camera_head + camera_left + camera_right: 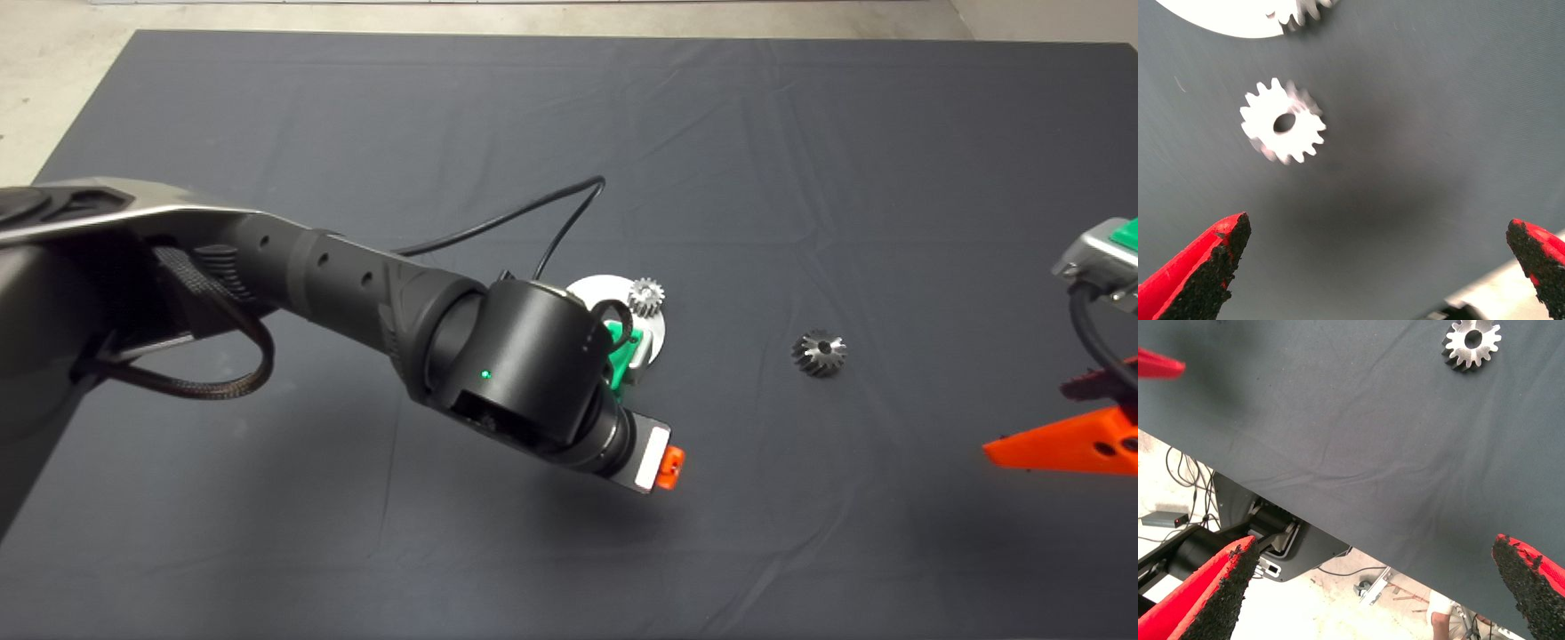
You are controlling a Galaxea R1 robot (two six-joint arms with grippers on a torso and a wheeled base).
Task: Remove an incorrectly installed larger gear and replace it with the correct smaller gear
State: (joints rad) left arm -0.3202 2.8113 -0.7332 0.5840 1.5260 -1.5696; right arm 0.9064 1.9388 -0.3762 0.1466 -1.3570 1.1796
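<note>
The larger gear [819,353], dark grey, lies on the mat to the right of the white round plate [597,289]; it also shows in the right wrist view [1471,343]. A smaller gear [1283,121], bright silver, lies flat on the mat just beside the plate's rim [1225,17]. My left gripper [1378,230] is open above the mat, with this gear ahead of its fingers [1205,267]. In the head view the left wrist [533,373] hides this gear. My right gripper [1093,413] waits open at the mat's right edge.
Another small silver gear [646,295] stands on the plate's far right rim and shows in the left wrist view [1301,10]. A black cable [533,222] arcs over the mat behind the left arm. Beyond the mat's edge, the right wrist view shows the floor with cables [1178,467].
</note>
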